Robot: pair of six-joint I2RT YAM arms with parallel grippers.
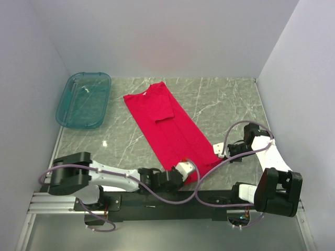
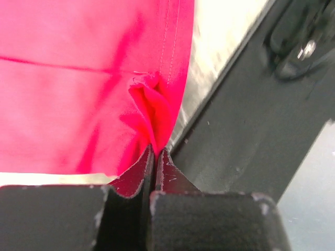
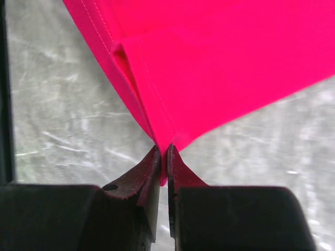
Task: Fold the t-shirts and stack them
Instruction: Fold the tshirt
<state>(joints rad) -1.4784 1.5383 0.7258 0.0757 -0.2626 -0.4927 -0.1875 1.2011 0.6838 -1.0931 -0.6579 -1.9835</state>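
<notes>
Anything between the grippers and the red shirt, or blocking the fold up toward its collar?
Nothing visible. The left gripper and right gripper are each shut on a near hem corner of the t-shirt. Nothing lies on the cloth toward the collar; the teal tub sits far left, apart from it.

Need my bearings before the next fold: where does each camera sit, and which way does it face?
Top external: fixed above and behind the robot, looking down on the table, teal tub and red t-shirt; the left arm and right arm rise from the bottom edge.
Left wrist: on the left arm, facing the hem; left end effector shut on bunched fabric.
Right wrist: on the right arm, facing a shirt corner; right end effector shut on it.
Shared: both wrist views show the same t-shirt, pinched.
</notes>
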